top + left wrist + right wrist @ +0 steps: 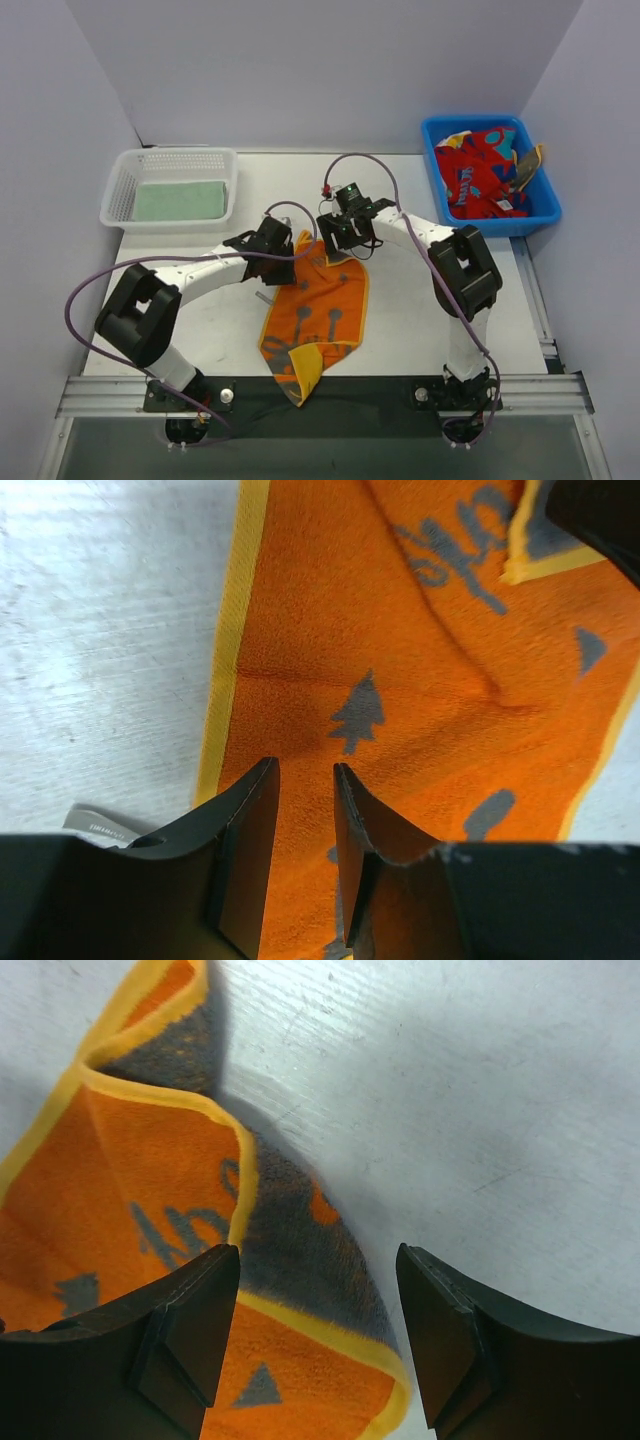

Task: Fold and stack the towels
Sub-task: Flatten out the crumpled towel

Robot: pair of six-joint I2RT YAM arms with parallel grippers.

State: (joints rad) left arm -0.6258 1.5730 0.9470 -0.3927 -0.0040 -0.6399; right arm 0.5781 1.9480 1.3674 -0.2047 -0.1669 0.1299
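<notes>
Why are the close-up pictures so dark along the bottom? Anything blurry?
Top external view: even light, sharp, faint shadows. Left wrist view: the dark left end effector fills the bottom; the orange towel looks sharp. Right wrist view: the right end effector does likewise; the towel's curled edge shadows the table.

**Robotics laboratory test cell.** A white table (pixel 420 310) is closed in on the left, far and right sides by plain, pale partition walls (pixel 300 70). Along its near edge runs an aluminium rail (pixel 540 393). The left arm (pixel 190 280) and right arm (pixel 455 260) are mounted side by side on this rail, each trailing an exposed purple cable (pixel 362 156). On the table are a white mesh basket (pixel 125 185) at far left, a blue bin (pixel 547 213) at far right, and an orange towel (pixel 320 315) between the arms.
</notes>
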